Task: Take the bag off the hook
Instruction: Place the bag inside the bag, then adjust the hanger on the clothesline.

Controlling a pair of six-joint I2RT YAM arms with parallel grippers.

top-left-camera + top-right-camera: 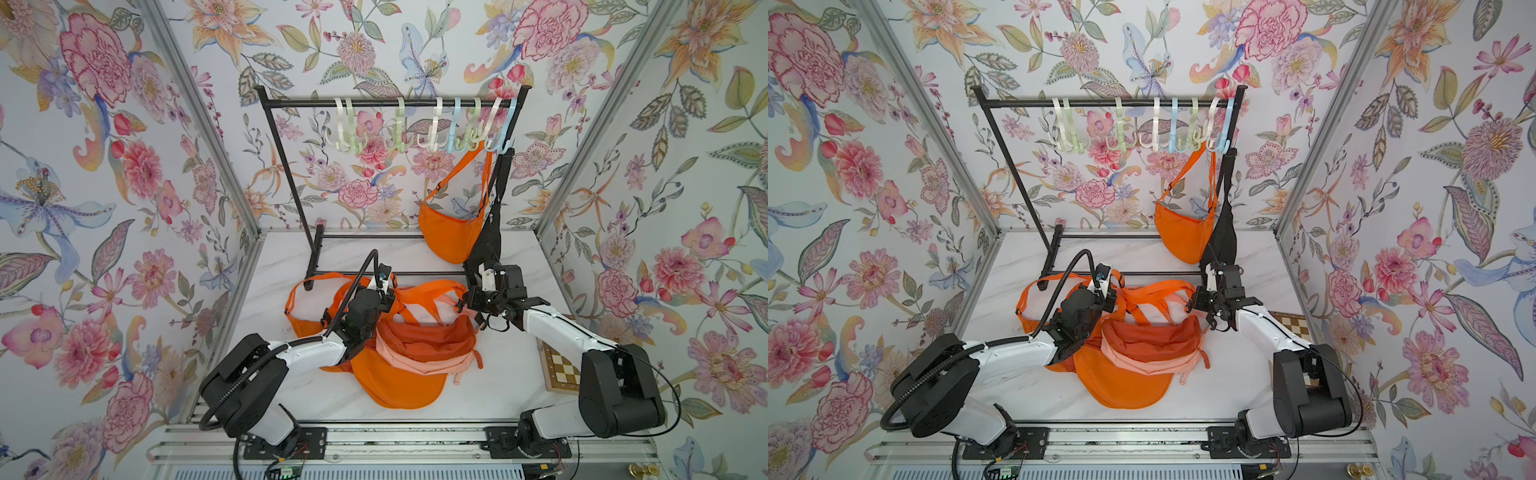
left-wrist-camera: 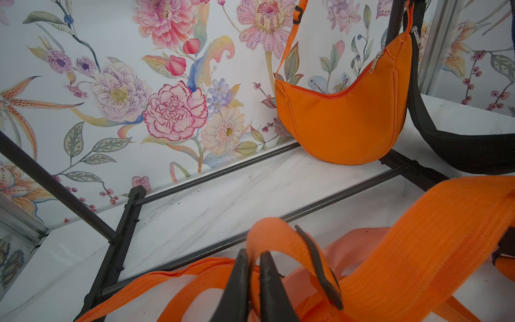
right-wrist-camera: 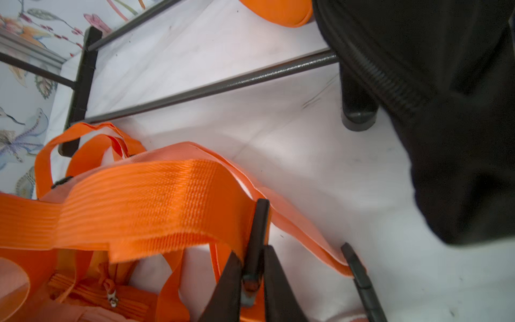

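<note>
L gripper (image 2: 253,252) jaws a slit apart, orange strap (image 2: 278,237) between, grip unclear, R gripper (image 3: 252,259) same round buckle (image 3: 257,223), orange bag (image 1: 451,232) on hook (image 1: 478,139) upper right, black bag (image 1: 492,237) just beside, rack bar (image 1: 428,274) above grippers, bag pile (image 1: 399,382) centre, bare table (image 1: 507,374) lower right

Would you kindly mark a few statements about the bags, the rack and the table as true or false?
1. An orange bag hangs from the rack. True.
2. A pile of orange bags lies on the table. True.
3. The black bag lies flat on the table. False: it hangs beside the orange bag.
4. All the hooks carry bags. False: most are bare.
5. A chessboard lies near the right arm. True.
</note>
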